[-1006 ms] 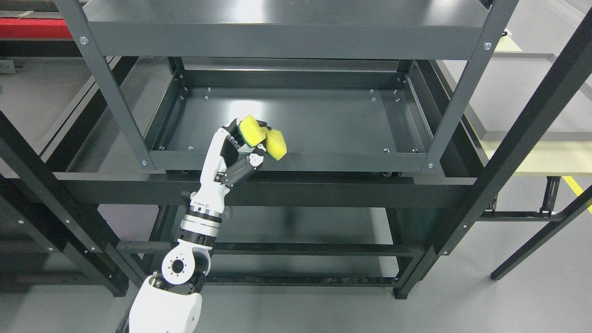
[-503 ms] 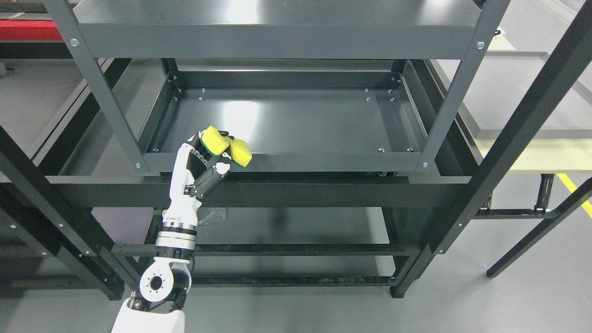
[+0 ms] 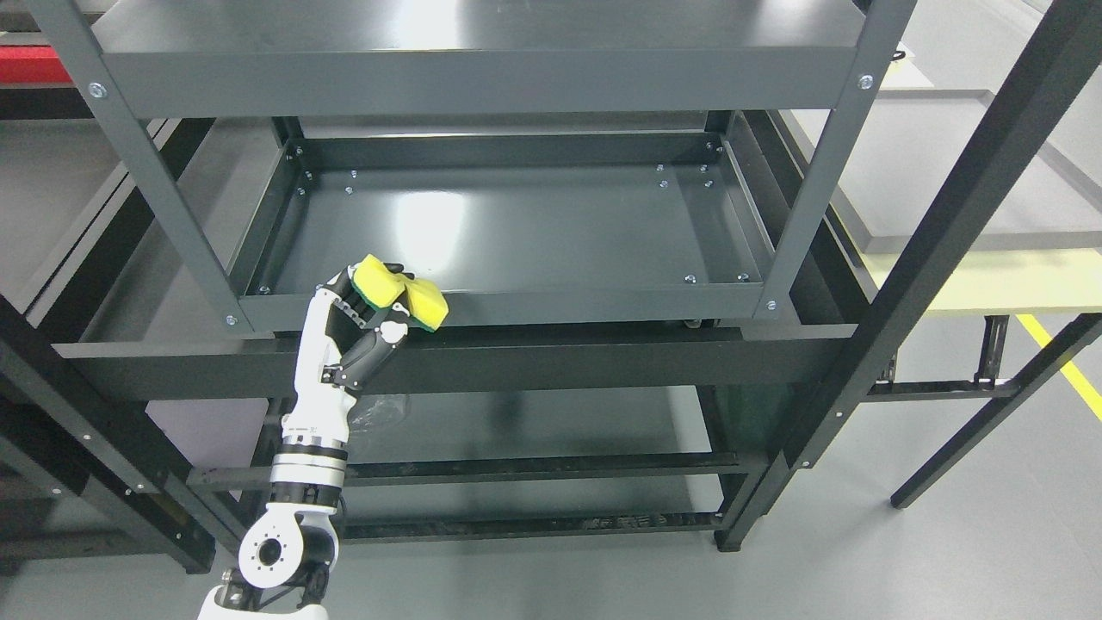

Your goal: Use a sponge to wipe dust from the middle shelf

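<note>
The dark grey metal shelving unit (image 3: pixel 482 82) fills most of the head view, its uprights running from the top corners down toward the floor. Its middle shelf (image 3: pixel 534 228), a shallow tray with a raised lip and bolt heads at the corners, sits at the centre of the frame and carries a pale light reflection near its middle. A black outer frame (image 3: pixel 956 215) crosses at 3 o'clock, and the grey floor (image 3: pixel 861 560) shows at 5 o'clock, with a pale yellow surface (image 3: pixel 990 288) just past the frame at 3 o'clock. A red strip (image 3: pixel 26 65) is visible at 10 o'clock, behind the unit. The left arm (image 3: pixel 301 448), white with black joints, rises from 7 o'clock toward the front lip of the middle shelf. The left hand (image 3: pixel 362 323) has its fingers curled around a yellow sponge (image 3: pixel 402 293), which has a dark green layer on one face. The sponge sits at the shelf's front left edge, at about 8 o'clock from the shelf centre, overlapping the lip; whether it presses on the metal cannot be told.
</note>
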